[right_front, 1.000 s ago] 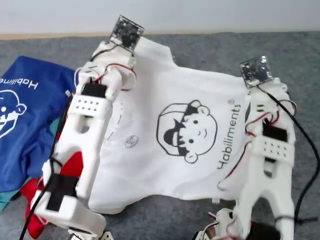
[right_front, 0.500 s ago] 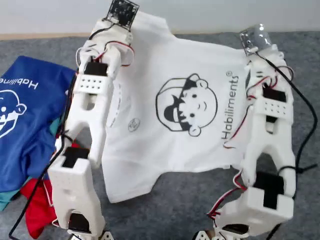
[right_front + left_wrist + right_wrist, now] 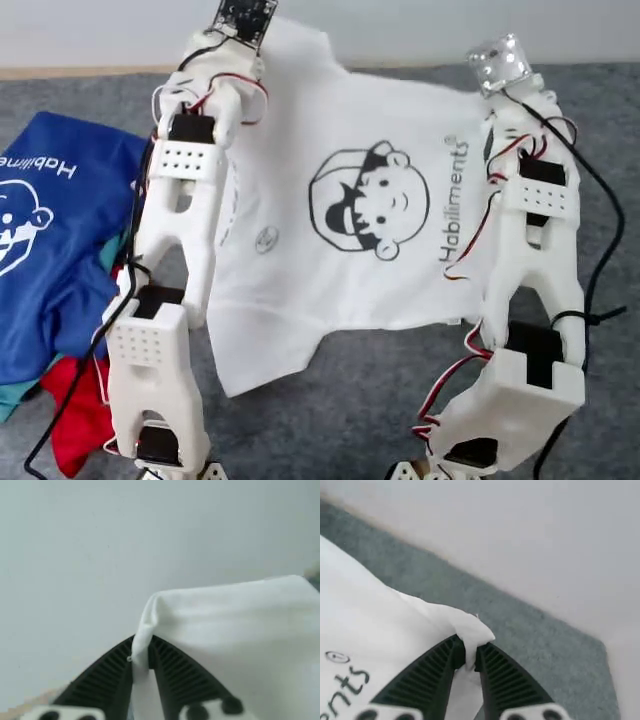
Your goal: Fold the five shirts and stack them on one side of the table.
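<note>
Now both arms are stretched farther toward the far wall (image 3: 420, 25) than a second ago, and the white shirt (image 3: 330, 260) has gone with them. Its near hem has slid away from the near edge, so more bare grey table (image 3: 370, 420) shows in front of it. The printed cartoon face and the lettering beside it have shifted far and slightly left. The left arm (image 3: 180, 230) and right arm (image 3: 535, 250) were bent low over the cloth before. They now reach out long on either side of it.

The left gripper (image 3: 142, 642) is closed down to a sliver, with a bunched fold of the shirt's far left corner pinched between its black ribbed pads (image 3: 175, 672). The right gripper (image 3: 469, 647) is closed just as tightly on the far right corner, where the cloth puckers into a small crumpled peak above the fingertips.

The shirt is soft white knit, smooth across the print and rippled near the hem. One sleeve trails at the near left as a loose flap. The table cover is grey and felt-like with a fuzzy nap. Both arms are white plastic blocks with perforated faces, strung with thin red and black wires.

To the left, well apart from the grippers, a blue shirt (image 3: 50, 230) with white print lies spread over a crumpled red shirt (image 3: 75, 425). A sliver of teal cloth (image 3: 10, 400) lies by them.
</note>
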`<state>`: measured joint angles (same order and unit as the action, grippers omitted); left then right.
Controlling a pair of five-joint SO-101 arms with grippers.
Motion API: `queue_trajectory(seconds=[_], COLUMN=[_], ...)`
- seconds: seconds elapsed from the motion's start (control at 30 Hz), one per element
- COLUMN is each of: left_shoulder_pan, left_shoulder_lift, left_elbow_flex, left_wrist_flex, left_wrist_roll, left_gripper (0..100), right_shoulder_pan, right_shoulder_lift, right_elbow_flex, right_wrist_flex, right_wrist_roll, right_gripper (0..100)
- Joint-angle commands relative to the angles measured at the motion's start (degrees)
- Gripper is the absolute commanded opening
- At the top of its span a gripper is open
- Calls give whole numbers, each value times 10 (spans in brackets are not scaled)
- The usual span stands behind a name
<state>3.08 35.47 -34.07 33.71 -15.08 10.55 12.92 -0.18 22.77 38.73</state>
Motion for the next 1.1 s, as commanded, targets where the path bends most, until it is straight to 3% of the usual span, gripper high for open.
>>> queue_trajectory(seconds=[0.0, 0.27, 0.43, 0.7, 0.9, 1.07], left_shoulder_pan=[-3, -2, 0, 0, 6, 42], left_shoulder_lift=[-11, -11, -11, -11, -63, -178], left_elbow_flex=[-27, -28, -56, -153, -127, 24], left_wrist_flex=[92, 306, 465, 654, 670, 669], left_wrist_roll=[0, -3, -92, -121, -133, -170], left_gripper=[2, 2, 2, 2, 2, 2], right_shoulder_pan=[-3, -2, -4, 0, 12, 30], right_shoulder_lift=[-10, -29, -54, -81, -83, -83], right_elbow_flex=[-33, -33, -32, -32, -31, -31], right_wrist_flex=[55, 204, 305, 444, 505, 553], right_wrist_roll=[31, 34, 55, 68, 86, 97], right_gripper=[9, 9, 9, 9, 9, 9])
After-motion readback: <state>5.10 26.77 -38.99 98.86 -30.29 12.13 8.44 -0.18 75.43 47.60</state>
